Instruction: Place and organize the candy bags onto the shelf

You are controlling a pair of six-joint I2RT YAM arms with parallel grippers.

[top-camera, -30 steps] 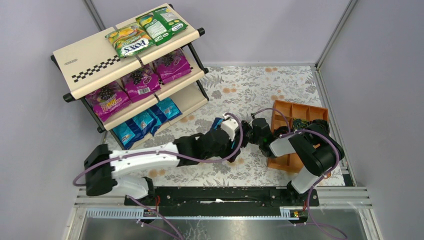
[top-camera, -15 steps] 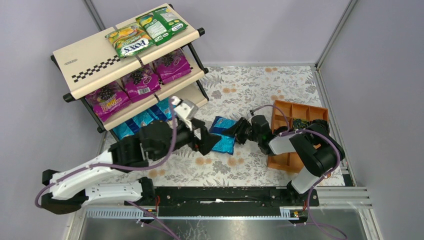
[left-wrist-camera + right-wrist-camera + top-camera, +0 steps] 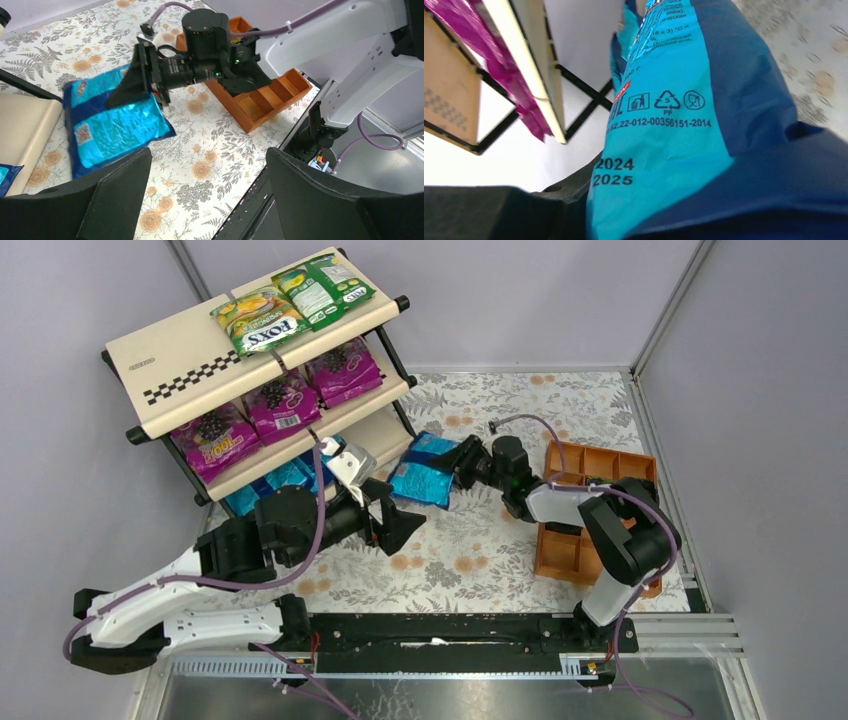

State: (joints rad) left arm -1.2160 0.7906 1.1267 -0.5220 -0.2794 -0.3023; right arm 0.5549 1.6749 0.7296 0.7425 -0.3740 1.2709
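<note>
Candy bag (image 3: 420,478), blue, sits clamped in the right fingers (image 3: 463,458) just right of the shelf (image 3: 180,358), long axis aimed at its bottom tier; left fingers (image 3: 403,525) gape empty, closer and higher.

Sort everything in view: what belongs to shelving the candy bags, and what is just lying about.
Job:
- blue candy bag, clamped in right gripper
- shelf, holding green-yellow bags, magenta bags, blue bags
- left gripper, open and empty

Lying about:
- orange tray
- floral cloth
</note>
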